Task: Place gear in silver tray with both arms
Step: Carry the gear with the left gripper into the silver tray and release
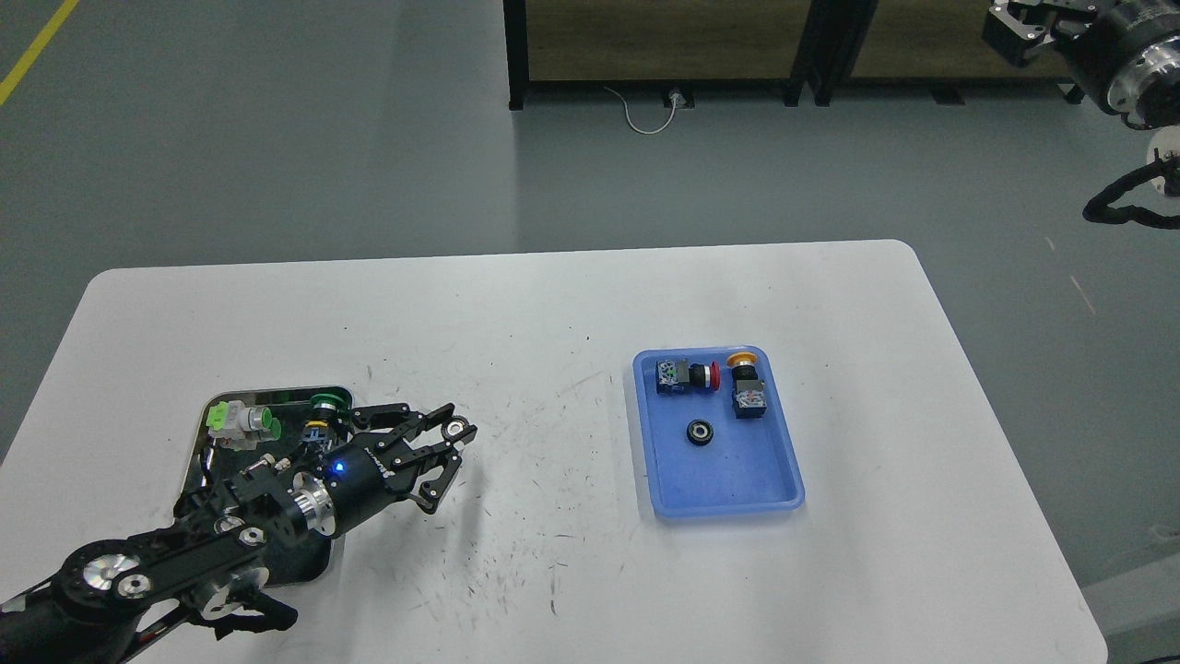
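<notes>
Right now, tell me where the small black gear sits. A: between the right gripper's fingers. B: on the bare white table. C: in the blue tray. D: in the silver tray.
C: the black gear lies on the floor of the blue tray, below the two pushbutton switches, far from the silver tray and the left gripper, which holds another small gear.

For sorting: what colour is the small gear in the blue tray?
Black, with a silvery centre; the gear shows in the head view.

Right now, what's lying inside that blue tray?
Inside the blue tray: a small black gear, a red-capped push button and a yellow-capped one. Nothing covers the tray.
</notes>
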Motion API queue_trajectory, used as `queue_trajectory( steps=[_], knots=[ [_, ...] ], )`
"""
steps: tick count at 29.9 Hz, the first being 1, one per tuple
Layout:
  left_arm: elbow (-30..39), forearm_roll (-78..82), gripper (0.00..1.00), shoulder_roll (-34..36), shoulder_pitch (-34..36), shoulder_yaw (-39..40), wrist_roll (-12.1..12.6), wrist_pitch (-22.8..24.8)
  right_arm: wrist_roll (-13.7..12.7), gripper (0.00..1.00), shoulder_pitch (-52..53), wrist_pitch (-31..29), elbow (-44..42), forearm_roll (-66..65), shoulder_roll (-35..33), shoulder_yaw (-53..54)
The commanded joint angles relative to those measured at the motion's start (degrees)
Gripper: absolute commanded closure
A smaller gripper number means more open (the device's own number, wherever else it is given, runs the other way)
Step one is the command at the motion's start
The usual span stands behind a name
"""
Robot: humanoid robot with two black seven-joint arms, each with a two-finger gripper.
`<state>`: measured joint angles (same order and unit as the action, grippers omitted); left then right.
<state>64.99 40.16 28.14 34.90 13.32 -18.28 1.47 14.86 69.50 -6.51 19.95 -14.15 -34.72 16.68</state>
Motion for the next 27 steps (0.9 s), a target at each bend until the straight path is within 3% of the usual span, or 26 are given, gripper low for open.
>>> queue_trajectory(
  steps=[1, 10, 20, 27],
  knots=[
    [5.22, -0.35, 0.70, 7.96, -1.05, 0.48, -0.18, 0.02, 0.08, 0.01, -0.07, 0.10, -0.09, 0.00, 0.09, 0.02],
    [7.70, -0.53, 0.70, 15.10, -8.96, 0.48, -1.05, -0.77, 0.26, 0.01, -0.33, 0.19, -0.27, -0.09, 2.02, 0.28],
    [4.80, -1.67, 0.69, 15.72, -14.94, 0.57, -2.64, -2.62, 0.17, 0.01, -0.42, 0.45, -0.27, -0.61, 3.69, 0.28],
    [3.48, -5.09, 0.66, 16.33, -15.56, 0.57, -3.87, -2.53, 0.17, 0.01, -0.60, 0.63, -0.44, -0.88, 4.04, 0.11]
  ],
)
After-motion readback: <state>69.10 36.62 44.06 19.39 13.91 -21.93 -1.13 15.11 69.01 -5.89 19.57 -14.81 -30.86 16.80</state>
